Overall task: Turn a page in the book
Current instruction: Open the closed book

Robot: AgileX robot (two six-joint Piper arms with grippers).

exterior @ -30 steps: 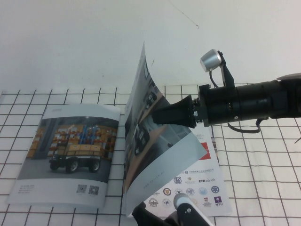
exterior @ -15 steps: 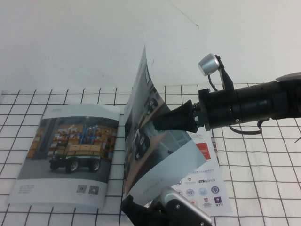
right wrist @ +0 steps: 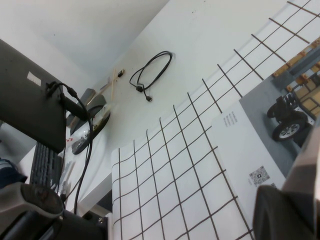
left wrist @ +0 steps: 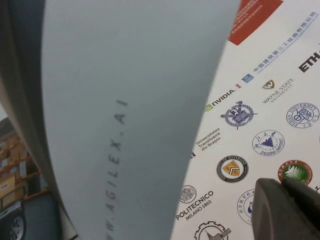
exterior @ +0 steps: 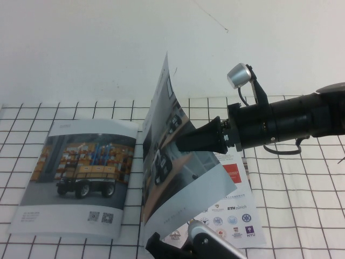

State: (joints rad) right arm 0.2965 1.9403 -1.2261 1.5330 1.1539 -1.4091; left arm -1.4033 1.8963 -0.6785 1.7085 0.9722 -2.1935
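Note:
The book [exterior: 81, 172] lies open on the grid mat, a separate booklet to its left showing the orange warehouse vehicle. The page [exterior: 167, 162] with the classroom photo stands up from the spine and curls over to the right. My right gripper [exterior: 180, 144] reaches in from the right and is shut on the page near its middle. In the right wrist view its dark finger [right wrist: 287, 215] sits against the page's edge [right wrist: 307, 160]. My left gripper [exterior: 156, 243] is at the front edge, below the curled page. It is shut [left wrist: 290, 210] and hovers over the logo page [left wrist: 250, 125].
The logo page with a red square [exterior: 233, 174] lies flat on the right. The grid mat [exterior: 302, 216] extends to both sides, with white table [exterior: 81, 48] behind. Off the mat's far end I see a black cable [right wrist: 150, 75], a monitor [right wrist: 30, 95] and a keyboard [right wrist: 40, 165].
The right gripper has eased slightly down with the page, deepening the curl. The left arm rose at the front edge half a second ago and has dropped back a little.

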